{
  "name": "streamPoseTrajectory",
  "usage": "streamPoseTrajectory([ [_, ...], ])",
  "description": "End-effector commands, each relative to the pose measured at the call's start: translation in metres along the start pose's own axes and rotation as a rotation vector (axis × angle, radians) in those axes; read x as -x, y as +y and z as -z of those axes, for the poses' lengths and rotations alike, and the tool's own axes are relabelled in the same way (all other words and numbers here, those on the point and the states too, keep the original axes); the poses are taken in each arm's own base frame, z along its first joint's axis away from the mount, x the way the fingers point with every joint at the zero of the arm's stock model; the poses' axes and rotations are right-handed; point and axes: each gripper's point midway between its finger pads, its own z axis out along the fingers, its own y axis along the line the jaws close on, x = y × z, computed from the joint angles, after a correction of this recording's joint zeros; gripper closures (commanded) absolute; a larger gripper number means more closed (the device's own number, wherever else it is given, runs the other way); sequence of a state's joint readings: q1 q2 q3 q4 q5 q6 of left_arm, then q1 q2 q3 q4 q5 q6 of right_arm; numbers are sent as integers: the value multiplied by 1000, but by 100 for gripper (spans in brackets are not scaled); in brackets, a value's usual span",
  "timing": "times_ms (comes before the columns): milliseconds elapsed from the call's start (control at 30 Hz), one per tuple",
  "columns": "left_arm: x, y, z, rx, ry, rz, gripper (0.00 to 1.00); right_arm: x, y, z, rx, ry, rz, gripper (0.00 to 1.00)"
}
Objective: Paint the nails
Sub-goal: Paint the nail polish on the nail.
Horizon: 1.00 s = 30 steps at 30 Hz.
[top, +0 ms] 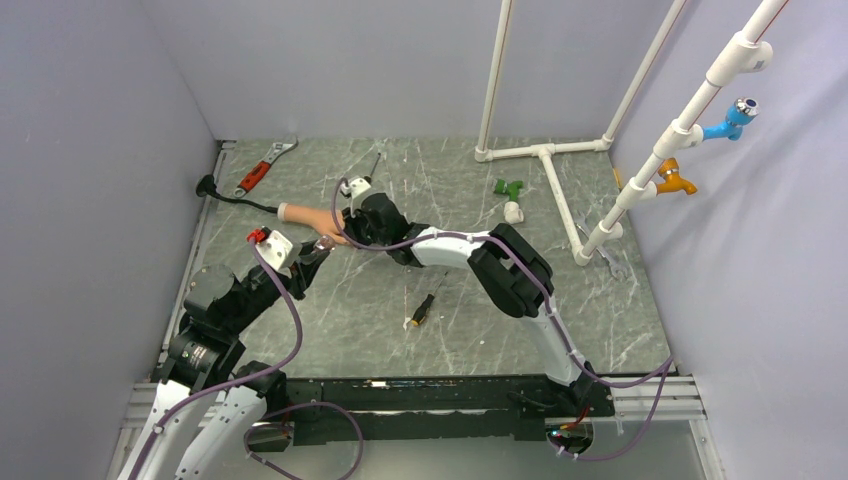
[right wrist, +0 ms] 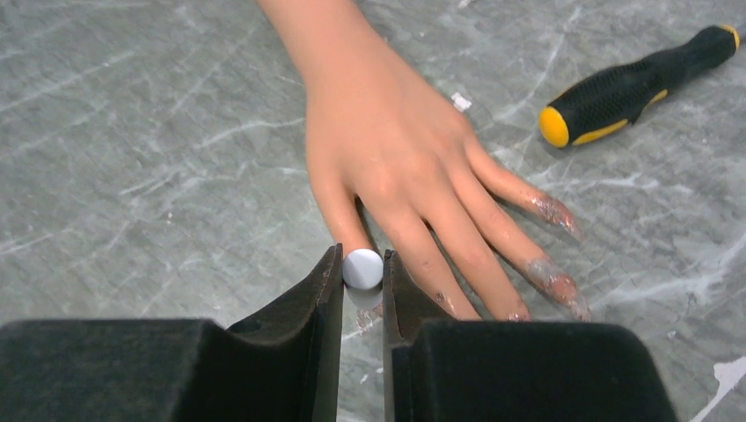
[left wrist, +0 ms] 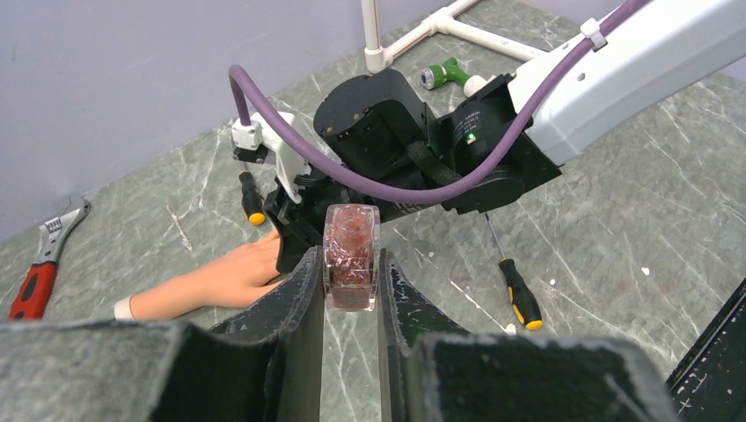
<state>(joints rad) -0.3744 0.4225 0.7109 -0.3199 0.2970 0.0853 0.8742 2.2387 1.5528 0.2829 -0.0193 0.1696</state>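
The flesh-coloured mannequin hand (top: 308, 217) lies flat on the table, its white cuff to the left. In the right wrist view the hand (right wrist: 396, 149) has its fingers spread toward me, and the nails (right wrist: 554, 211) of the outer fingers carry smeared glittery polish. My right gripper (right wrist: 362, 268) is shut on a round white brush cap (right wrist: 362, 266) just over the thumb-side finger; the brush tip is hidden. My left gripper (left wrist: 350, 268) is shut on a small clear bottle of reddish glitter polish (left wrist: 350, 251), held beside the hand's fingertips (top: 322, 243).
A black-and-yellow screwdriver (right wrist: 633, 83) lies next to the hand; another one (top: 420, 310) lies mid-table. A red-handled wrench (top: 262, 170) and a black cable plug (top: 207, 186) are at the back left. A white pipe frame (top: 548, 160) and green fitting (top: 508, 188) are at the back right.
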Motion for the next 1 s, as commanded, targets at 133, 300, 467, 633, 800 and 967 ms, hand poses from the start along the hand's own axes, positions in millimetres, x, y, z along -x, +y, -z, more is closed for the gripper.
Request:
streamPoseTrajectory([
  [133, 17, 4, 0, 18, -45, -9, 100, 11, -9, 8, -49, -38, 36, 100],
  [300, 15, 5, 0, 20, -42, -8, 100, 15, -9, 10, -56, -47, 41, 100],
  [467, 15, 4, 0, 16, -40, -7, 100, 23, -8, 10, -54, -59, 50, 100],
  [633, 15, 4, -1, 15, -41, -6, 100, 31, -7, 11, -54, -71, 60, 100],
  [800, 16, 4, -1, 14, -42, -6, 100, 37, -3, 10, -48, -82, 67, 100],
  [967, 15, 4, -1, 15, -41, -7, 100, 41, 0, 9, -54, -87, 86, 100],
])
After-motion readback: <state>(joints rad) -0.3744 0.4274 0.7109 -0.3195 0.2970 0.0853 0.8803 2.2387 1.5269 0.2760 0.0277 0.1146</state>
